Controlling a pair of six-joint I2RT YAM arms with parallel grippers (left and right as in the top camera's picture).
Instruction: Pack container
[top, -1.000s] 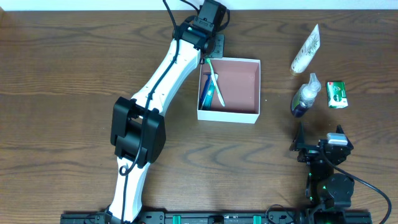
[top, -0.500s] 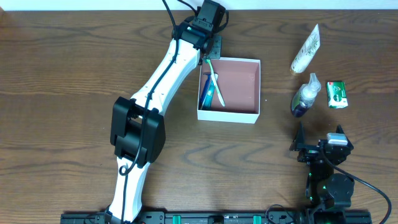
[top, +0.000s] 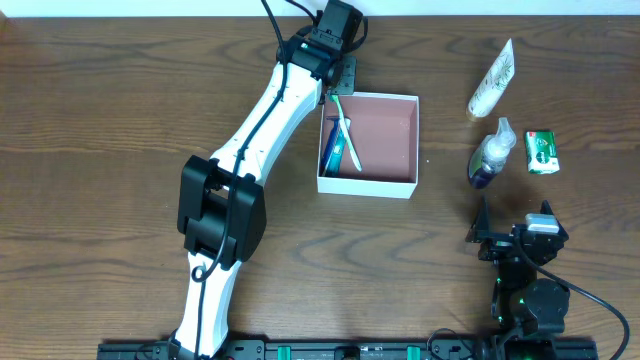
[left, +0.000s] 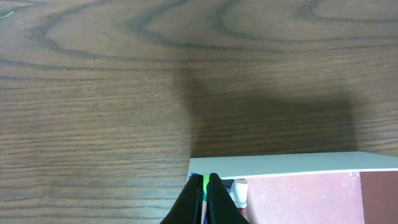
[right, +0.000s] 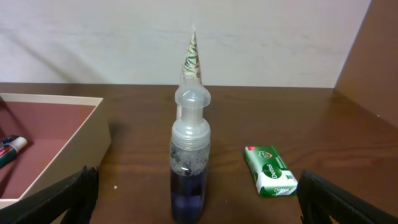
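We list one small square cardboard container (top: 390, 130), white-walled and dusty pink inside, near the middle of the dark wooden table (top: 100, 120); a blue tube (top: 330, 148) and a white and green toothbrush (top: 347, 135) lie along its left wall. The left hand (top: 337, 84) is at its far left corner, clenched on the toothbrush's upper end. The right hand (top: 513, 228) rests released, facing a clear pump bottle of dark blue liquid (top: 490, 160), a white tube (top: 493, 82) and a green soap packet (top: 542, 152), all right of the container.
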